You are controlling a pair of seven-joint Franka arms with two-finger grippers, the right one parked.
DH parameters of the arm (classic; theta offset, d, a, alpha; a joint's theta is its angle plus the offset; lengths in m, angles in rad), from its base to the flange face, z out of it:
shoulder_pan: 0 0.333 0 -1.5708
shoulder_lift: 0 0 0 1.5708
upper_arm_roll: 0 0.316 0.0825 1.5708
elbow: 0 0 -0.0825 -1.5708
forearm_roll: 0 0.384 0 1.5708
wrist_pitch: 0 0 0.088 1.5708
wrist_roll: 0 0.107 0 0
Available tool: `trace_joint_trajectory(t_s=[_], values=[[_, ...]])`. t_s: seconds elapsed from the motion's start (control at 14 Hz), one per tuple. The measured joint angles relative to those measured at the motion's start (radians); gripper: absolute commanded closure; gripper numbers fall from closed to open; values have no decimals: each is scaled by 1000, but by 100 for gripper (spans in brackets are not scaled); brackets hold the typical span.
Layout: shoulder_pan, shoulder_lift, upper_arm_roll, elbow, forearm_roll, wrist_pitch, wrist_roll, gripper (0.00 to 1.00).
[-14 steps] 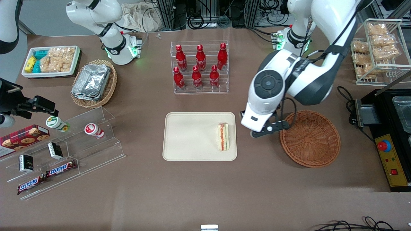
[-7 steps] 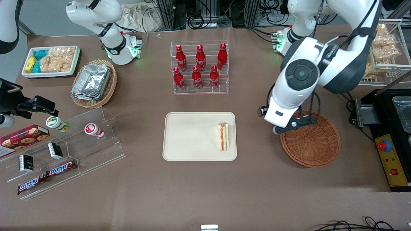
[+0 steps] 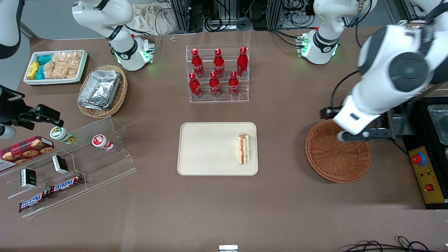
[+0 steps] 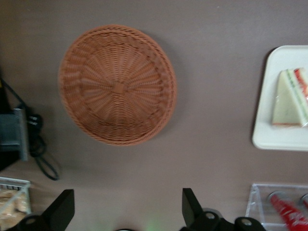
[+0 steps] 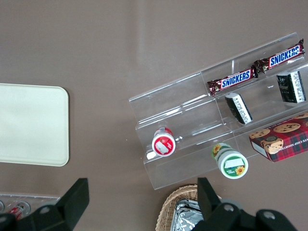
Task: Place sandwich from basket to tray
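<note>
Starting at the parked arm's end of the brown surface (image 3: 224, 210), a clear tiered stand (image 3: 70, 164) carries two small lidded cups (image 3: 63, 135), dark little packets and two Snickers bars (image 3: 66, 184), with a red cookie box (image 3: 25, 148) beside it. Farther from the front camera sit a white bin of bagged snacks (image 3: 56, 66) and a tan wicker basket holding foil containers (image 3: 100, 90). Toward the middle, a clear rack (image 3: 218, 75) holds six red bottles. Nearer the camera than the rack lies the tray (image 3: 210, 150), and the sandwich (image 3: 243, 149) rests on it, close to the rim that faces the working arm's end, its striped filling edge showing upward. Well apart from the tray, toward the working arm's end, the basket (image 3: 337, 152) sits with nothing inside it. The pincer (image 3: 364, 134) hangs above the basket's rim on the side farthest from the front camera; in the wrist view its dark fingers (image 4: 62, 209) stand wide apart, holding nothing.
</note>
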Motion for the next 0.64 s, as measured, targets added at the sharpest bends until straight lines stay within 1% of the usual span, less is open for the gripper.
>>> trace_joint_trajectory(t_s=[0.29,0.43,0.57,0.64], values=[[-57,-110,203,-101,-11,11,264,0],[-61,-165,252,-190,-15,92,342,0],[-61,-203,270,-270,-24,170,380,0],[-63,-205,270,-281,-29,182,385,0]])
